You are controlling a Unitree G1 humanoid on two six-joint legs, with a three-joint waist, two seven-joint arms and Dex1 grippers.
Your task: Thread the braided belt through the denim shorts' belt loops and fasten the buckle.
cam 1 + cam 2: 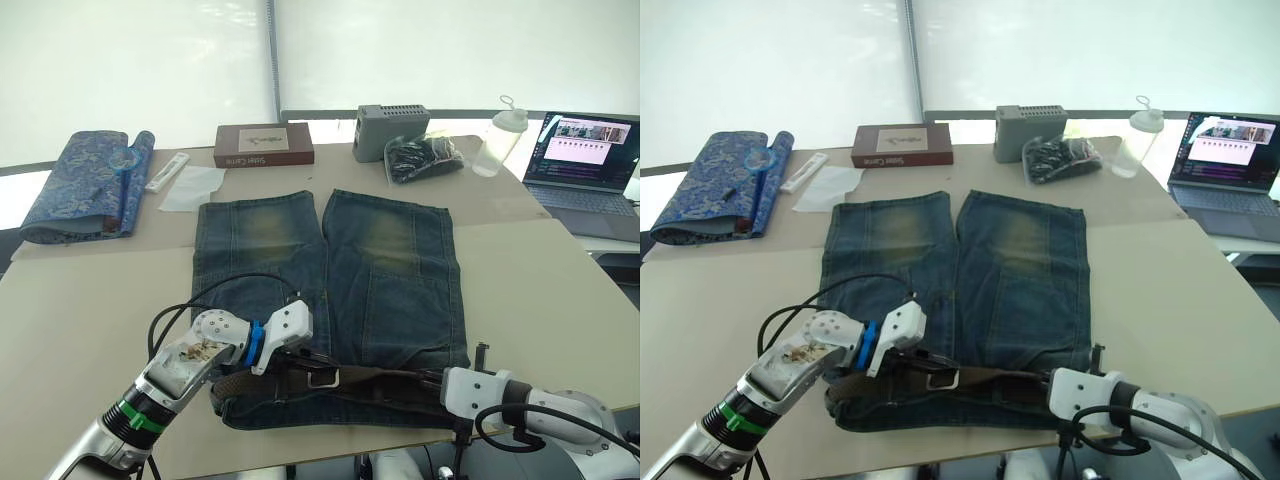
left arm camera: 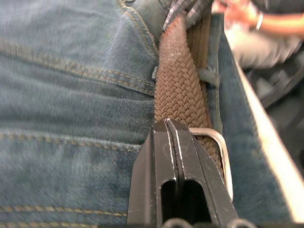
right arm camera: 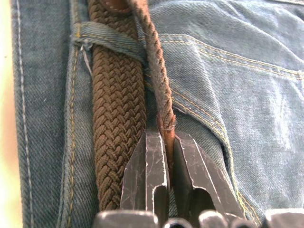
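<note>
Tabletop holds denim shorts (image 1: pixel 330 300); right fingers (image 3: pixel 156 156) pinch braided belt (image 3: pixel 118 118); left fingers (image 2: pixel 173 156) closed beside buckle (image 2: pixel 223 152)

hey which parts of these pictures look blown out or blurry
Eye views: the backlit window wall is washed out white. Left wrist view: beyond the braided belt, a person's hand and the table edge are out of focus. Right wrist view: the bright strip along the denim shorts is blown out.

Two silver-and-white robot arms with black fingers

The left arm (image 1: pixel 180 375) has a silver forearm with a green band, a blue wrist ring, a white gripper housing and looping black cable; the right arm (image 1: pixel 530 405) is white and grey, also black-cabled.
</note>
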